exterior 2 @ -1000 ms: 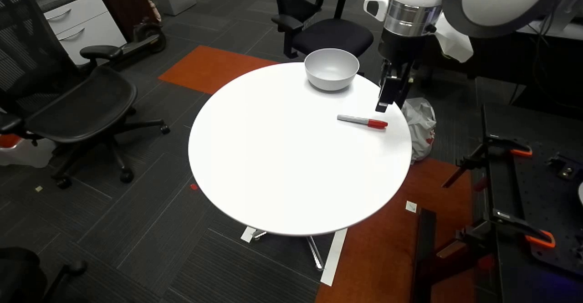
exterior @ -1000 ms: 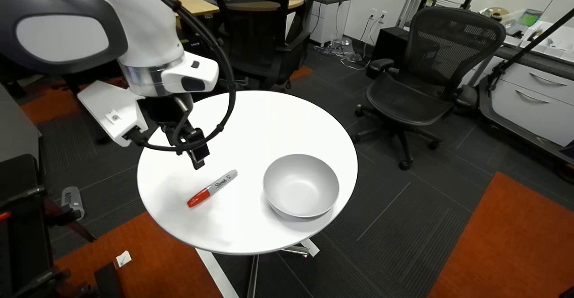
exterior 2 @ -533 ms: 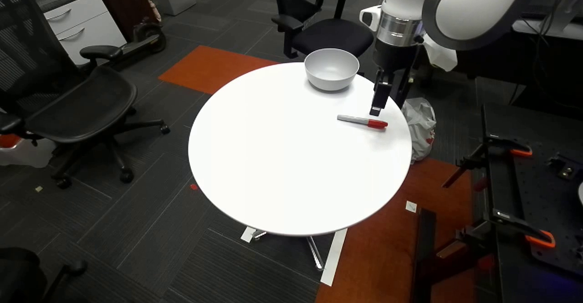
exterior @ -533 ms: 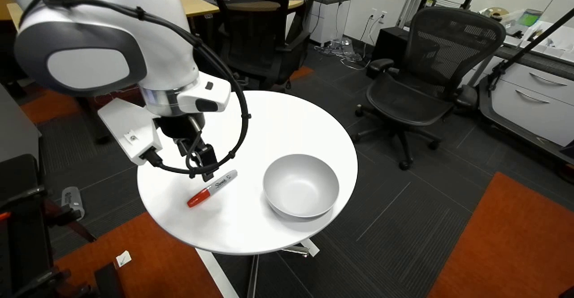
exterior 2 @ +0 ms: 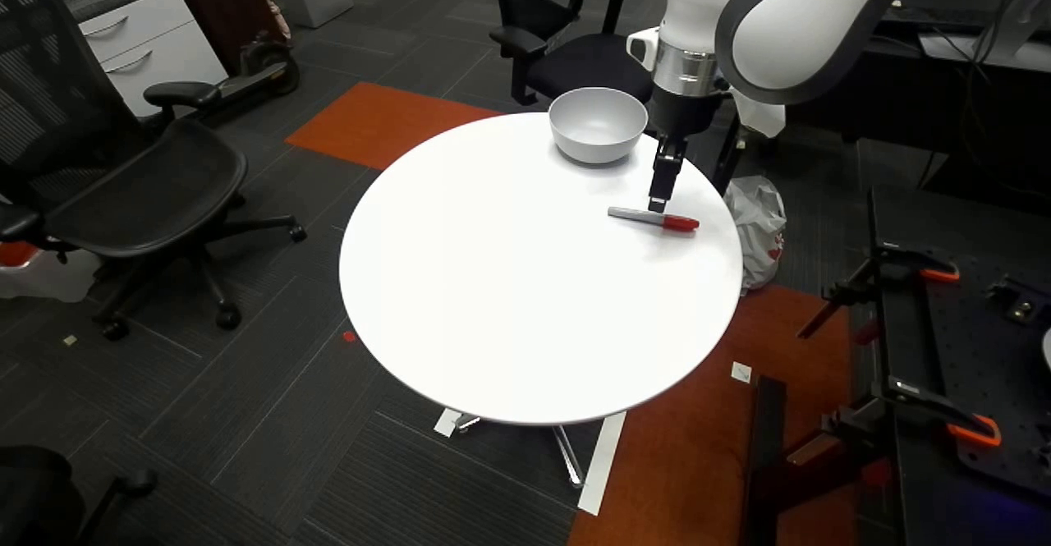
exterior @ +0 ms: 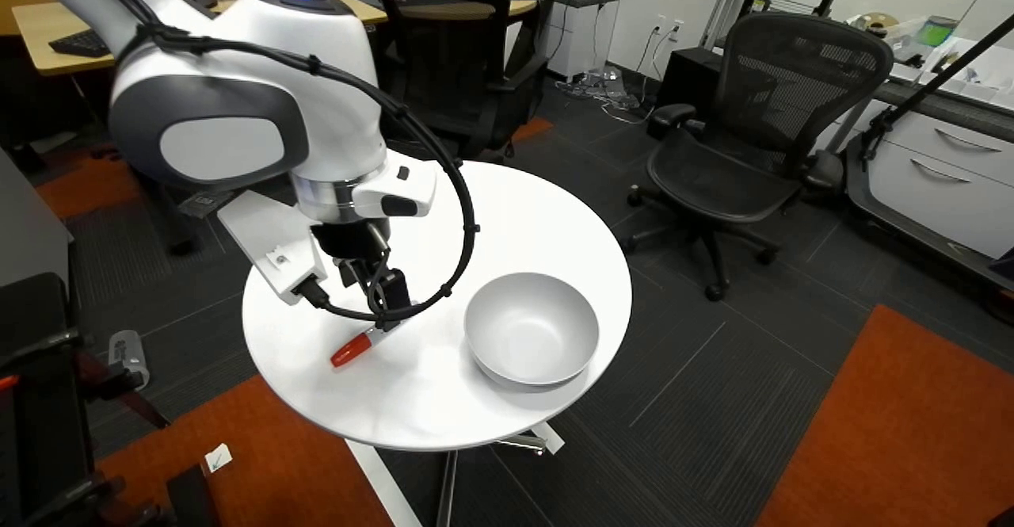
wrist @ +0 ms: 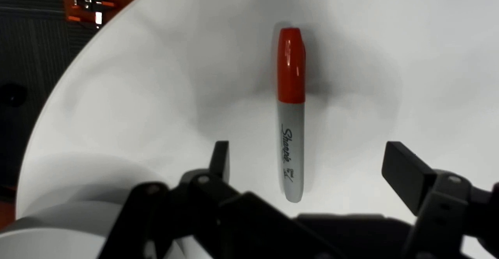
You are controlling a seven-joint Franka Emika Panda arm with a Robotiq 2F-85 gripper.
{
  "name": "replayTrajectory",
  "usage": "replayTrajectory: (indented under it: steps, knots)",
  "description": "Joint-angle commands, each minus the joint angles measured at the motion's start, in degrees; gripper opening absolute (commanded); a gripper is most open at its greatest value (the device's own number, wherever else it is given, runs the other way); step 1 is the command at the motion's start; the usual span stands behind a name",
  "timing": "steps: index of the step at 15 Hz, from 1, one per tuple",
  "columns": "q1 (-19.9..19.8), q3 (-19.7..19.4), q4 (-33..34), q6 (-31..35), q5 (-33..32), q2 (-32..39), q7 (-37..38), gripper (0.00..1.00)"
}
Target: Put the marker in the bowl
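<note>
The marker lies flat on the white table, with a red cap and a grey body, and shows in both exterior views (exterior: 351, 350) (exterior 2: 649, 217) and the wrist view (wrist: 291, 134). My gripper (wrist: 308, 154) is open in the wrist view, its fingers on either side of the marker's grey half, not touching it. In the exterior views the fingertips (exterior: 388, 322) (exterior 2: 658, 204) are above the marker, low over the table, and cover part of its body in one of them. The empty grey bowl (exterior: 531, 333) (exterior 2: 598, 127) stands upright beside it; part of it shows in the wrist view (wrist: 46, 243).
The round white table (exterior: 491, 218) (exterior 2: 509, 283) carries the marker and bowl; its edge curves close by in the wrist view (wrist: 78, 60). A black chair (exterior: 760, 115) stands beyond the table. A black bench with clamps (exterior 2: 961, 324) is beside it.
The arm has moved down and towards the bowl's side, bringing the open gripper from above and beside the marker to right above its grey body. Marker and bowl have not moved.
</note>
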Motion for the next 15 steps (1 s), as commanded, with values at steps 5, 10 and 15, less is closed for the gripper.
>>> replayTrajectory:
  steps: [5,10,15]
  knots:
    - [-0.9,0.9,0.0,-0.1,-0.8,0.1,0.6,1.0]
    - [-1.5,1.2,3.2,-0.5,-1.5,3.1,-0.9,1.0]
    - [-3.0,1.8,5.9,-0.7,-1.2,6.3,-1.6,1.0]
